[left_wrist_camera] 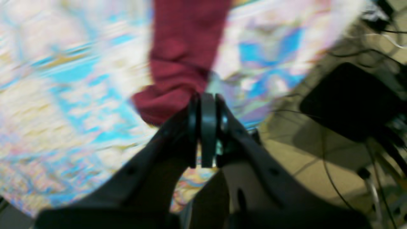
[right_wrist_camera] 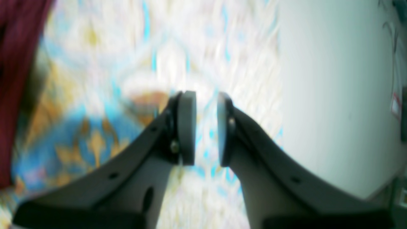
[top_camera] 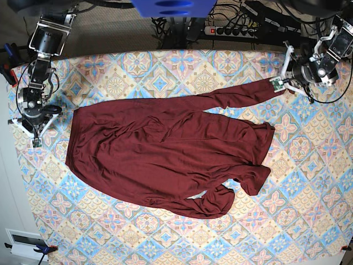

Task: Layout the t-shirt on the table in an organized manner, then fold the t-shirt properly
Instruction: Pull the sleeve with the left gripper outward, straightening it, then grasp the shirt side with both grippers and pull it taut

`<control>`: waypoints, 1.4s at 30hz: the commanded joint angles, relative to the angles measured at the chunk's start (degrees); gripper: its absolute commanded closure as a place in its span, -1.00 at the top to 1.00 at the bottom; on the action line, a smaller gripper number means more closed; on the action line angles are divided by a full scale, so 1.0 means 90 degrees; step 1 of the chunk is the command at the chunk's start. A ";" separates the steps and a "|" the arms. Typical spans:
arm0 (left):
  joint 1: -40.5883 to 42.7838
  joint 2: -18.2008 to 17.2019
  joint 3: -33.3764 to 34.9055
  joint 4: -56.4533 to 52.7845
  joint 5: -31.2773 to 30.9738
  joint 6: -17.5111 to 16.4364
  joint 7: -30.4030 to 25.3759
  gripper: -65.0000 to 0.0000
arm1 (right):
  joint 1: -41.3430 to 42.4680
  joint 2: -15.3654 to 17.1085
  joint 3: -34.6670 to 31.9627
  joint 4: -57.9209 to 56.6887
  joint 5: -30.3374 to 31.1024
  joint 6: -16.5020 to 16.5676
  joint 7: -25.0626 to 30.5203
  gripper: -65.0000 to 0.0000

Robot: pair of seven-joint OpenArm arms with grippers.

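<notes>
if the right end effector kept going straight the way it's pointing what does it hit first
Most likely the bare table: the right end effector is open with only patterned cloth ahead. The t-shirt lies off to one side. Blur makes depth uncertain.

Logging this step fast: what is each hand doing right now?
Left hand: shut on the t-shirt, pinching the end of a sleeve pulled out straight.
Right hand: open, holding nothing, over the table beside the shirt.
</notes>
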 commanded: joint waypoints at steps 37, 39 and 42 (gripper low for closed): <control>-0.1387 0.1296 -0.1002 -0.0694 0.0007 0.0060 0.0036 -0.19 | -0.1050 -0.0682 -0.1302 0.1726 0.0050 0.0597 0.0206 -0.66; -0.1651 0.1765 -0.1471 -0.1016 0.0017 0.0060 0.0017 -0.19 | -0.1050 -0.0692 -0.1302 0.1726 0.0050 0.0597 0.0206 -0.66; -0.2257 0.2498 -0.1940 -0.1573 0.0046 0.0060 0.0046 -0.18 | -0.1050 -0.0692 -0.1302 0.1726 0.0050 0.0597 0.0206 -0.66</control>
